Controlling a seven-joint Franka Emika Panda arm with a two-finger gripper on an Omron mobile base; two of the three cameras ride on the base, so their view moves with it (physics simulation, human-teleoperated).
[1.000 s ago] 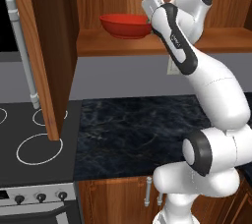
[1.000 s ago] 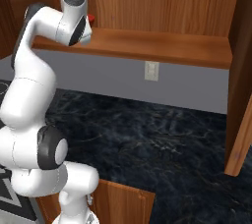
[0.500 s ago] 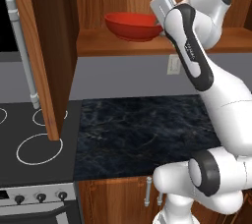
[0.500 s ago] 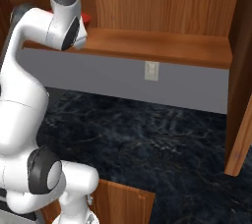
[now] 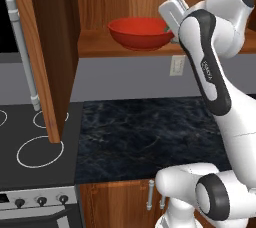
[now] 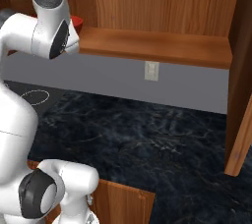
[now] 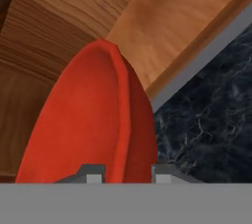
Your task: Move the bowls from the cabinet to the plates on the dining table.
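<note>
- Glossy red round bowl [image 5: 140, 33] at the wooden wall cabinet [image 5: 55, 47] shelf edge, rim clamped between the fingers [image 7: 93, 174].
- Judged: first bowl grasped, not yet delivered; carry to plate remains.
- Black marbled worktop [image 5: 150, 137] below.

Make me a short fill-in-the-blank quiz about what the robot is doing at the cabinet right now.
1. The bowl in the cabinet is coloured ____.
2. The claw is closed on the bowl's ____.
3. Below the cabinet shelf, the wall carries a white ____.
4. Left of the marbled counter lies a black ____ with ring markings.

Missing words: red; rim; outlet; stovetop
</note>
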